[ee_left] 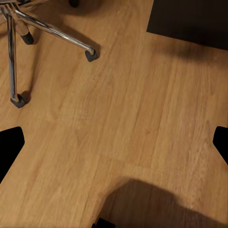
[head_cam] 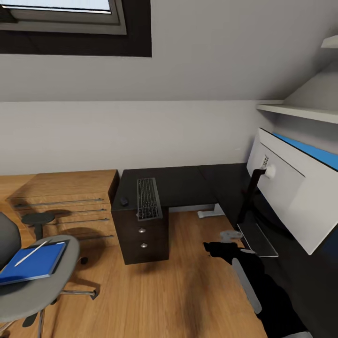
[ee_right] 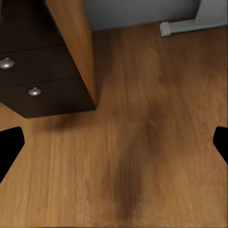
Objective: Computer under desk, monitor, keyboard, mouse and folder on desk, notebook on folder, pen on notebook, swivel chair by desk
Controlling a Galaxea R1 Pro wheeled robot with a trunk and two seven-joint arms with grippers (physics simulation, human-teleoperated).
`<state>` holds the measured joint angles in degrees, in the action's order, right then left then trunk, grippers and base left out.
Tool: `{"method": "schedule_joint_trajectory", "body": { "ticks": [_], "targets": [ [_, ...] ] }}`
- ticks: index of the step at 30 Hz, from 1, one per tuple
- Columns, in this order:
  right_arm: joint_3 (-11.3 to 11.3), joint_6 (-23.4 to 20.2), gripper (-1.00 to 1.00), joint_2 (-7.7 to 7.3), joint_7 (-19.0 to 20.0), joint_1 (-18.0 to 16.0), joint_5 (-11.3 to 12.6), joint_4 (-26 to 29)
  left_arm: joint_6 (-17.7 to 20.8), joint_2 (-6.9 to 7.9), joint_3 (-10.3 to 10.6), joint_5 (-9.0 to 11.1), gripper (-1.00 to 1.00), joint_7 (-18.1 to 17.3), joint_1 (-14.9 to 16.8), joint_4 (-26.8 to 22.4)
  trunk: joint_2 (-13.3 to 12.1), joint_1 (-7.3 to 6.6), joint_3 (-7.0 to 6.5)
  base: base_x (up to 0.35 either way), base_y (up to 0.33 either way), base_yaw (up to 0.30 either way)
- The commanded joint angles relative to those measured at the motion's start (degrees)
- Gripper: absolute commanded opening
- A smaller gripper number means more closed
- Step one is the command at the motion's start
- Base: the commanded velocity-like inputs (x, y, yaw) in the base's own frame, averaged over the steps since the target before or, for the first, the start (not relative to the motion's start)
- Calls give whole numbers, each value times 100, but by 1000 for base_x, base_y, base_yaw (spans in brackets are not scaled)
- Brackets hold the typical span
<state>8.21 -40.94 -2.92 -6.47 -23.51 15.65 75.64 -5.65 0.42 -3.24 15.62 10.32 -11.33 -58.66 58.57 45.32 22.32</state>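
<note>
- Flat bright blue folder [head_cam: 32, 263] with thin white pen [head_cam: 30, 253] on top: on grey swivel chair [head_cam: 51, 281] seat; pen could roll off when lifted.
- Slim black keyboard [head_cam: 148, 198], small black mouse [head_cam: 124, 202]: glossy black desk [head_cam: 188, 183], left end.
- Right gripper [head_cam: 220, 248]: fingers spread, empty, near wide monitor [head_cam: 291, 188]; a swing risks knocking it.
- Left gripper [ee_left: 114, 142]: released, empty.

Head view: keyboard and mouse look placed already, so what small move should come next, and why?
Probably turn toward the swivel chair and reach the left arm for the pen lying on the folder. Both sit on the seat, while the keyboard and mouse are on the desk.
</note>
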Motion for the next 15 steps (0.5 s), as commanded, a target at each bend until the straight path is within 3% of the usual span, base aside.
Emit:
{"method": "schedule_joint_trajectory", "body": {
  "ticks": [1, 5, 8, 11, 15],
  "targets": [
    [-46, -18, 100, -20, -55, -4, 59, -48, -17, 3, 11, 56, 100, 18, -1, -5, 4, 1, 5, 0, 0, 0],
    [-196, 155, 100, -124, -50, -9, 46, -283, -16, 2, 10, 56, 100, 25, -1, 0, 4, 1, 5, 0, 0, 0],
    [-263, 568, 100, -262, -70, -11, 45, -396, -16, 2, 8, 56, 100, 24, -1, 2, 4, 1, 5, 0, 0, 0],
    [-300, 913, 100, -332, -83, -12, 51, -408, -21, 2, 8, 56, 100, 18, -1, 3, 4, 1, 5, 0, 0, 0],
    [-379, 1068, 100, -363, -86, -13, 61, -329, -28, -2, 7, 56, 100, 11, -1, 3, 4, 1, 5, 0, 0, 0]
  ]
}}
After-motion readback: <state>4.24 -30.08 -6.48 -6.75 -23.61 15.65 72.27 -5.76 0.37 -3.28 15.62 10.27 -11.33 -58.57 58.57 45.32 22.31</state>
